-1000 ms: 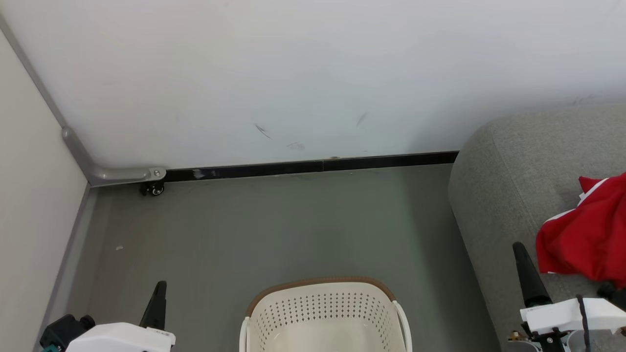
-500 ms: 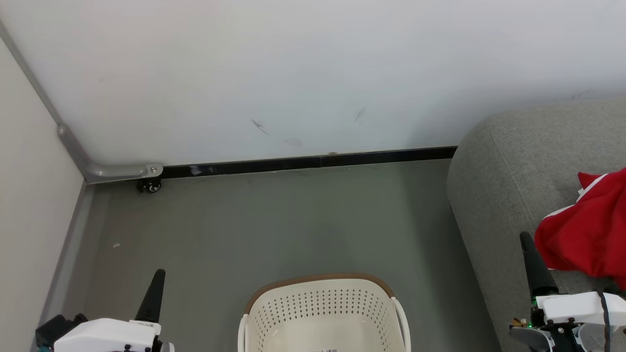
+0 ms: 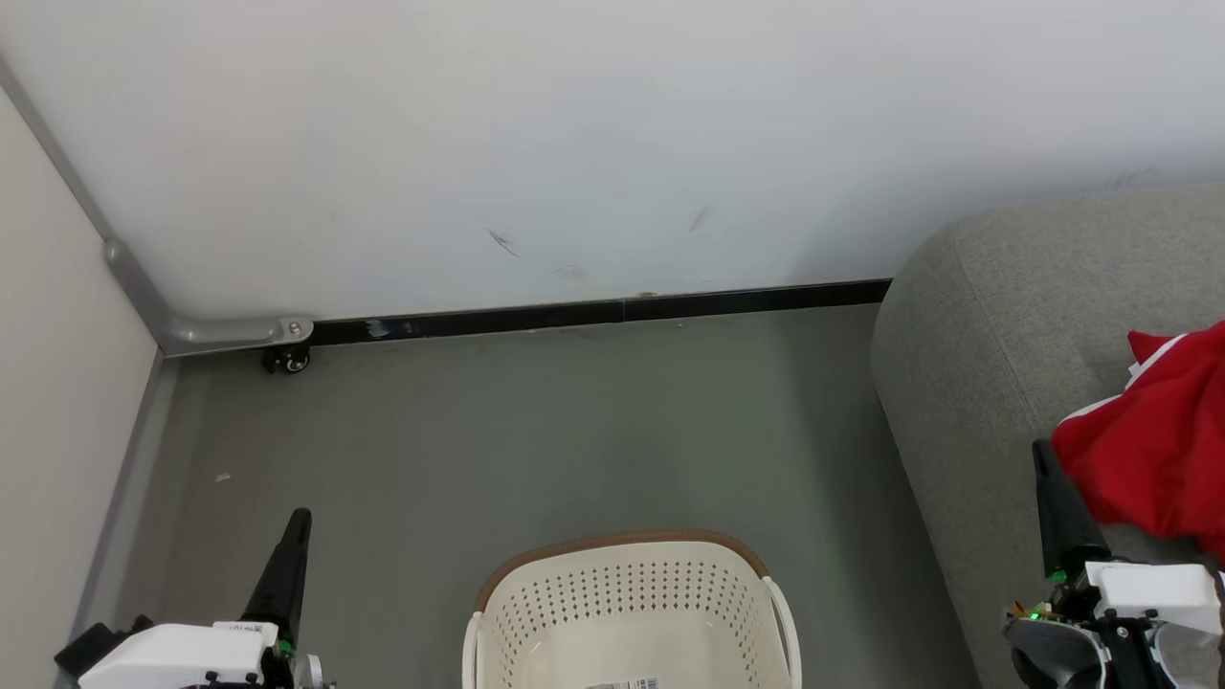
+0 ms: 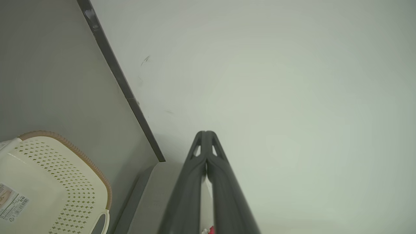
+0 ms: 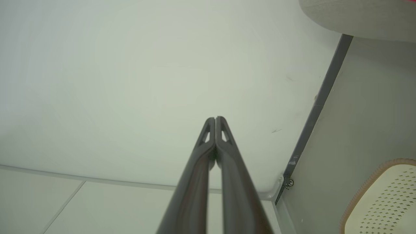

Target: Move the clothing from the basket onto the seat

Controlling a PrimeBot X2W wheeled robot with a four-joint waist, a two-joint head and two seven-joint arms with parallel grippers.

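Observation:
Red clothing [image 3: 1153, 445] with white trim lies crumpled on the grey seat [image 3: 995, 325] at the right. The cream basket [image 3: 627, 612] with a brown rim stands on the floor at bottom centre; what I see of its inside holds no fabric, only a label sticker [image 3: 624, 683]. My left gripper [image 3: 297, 522] is shut and holds nothing, low at the left of the basket. My right gripper [image 3: 1041, 452] is shut too, just left of the clothing over the seat's edge. The basket [image 4: 55, 182] also appears in the left wrist view, and its rim [image 5: 367, 185] in the right wrist view.
A white wall [image 3: 574, 144] with a black baseboard [image 3: 593, 312] runs behind the grey floor [image 3: 498, 431]. A second panel [image 3: 57, 411] closes the left side, with a small caster [image 3: 287, 361] at the corner. Open floor lies between basket and wall.
The head camera has tilted, so the basket shows more of its inside and the wall has slid up. Both grippers stay shut; the right one sits slightly higher and further right in view.

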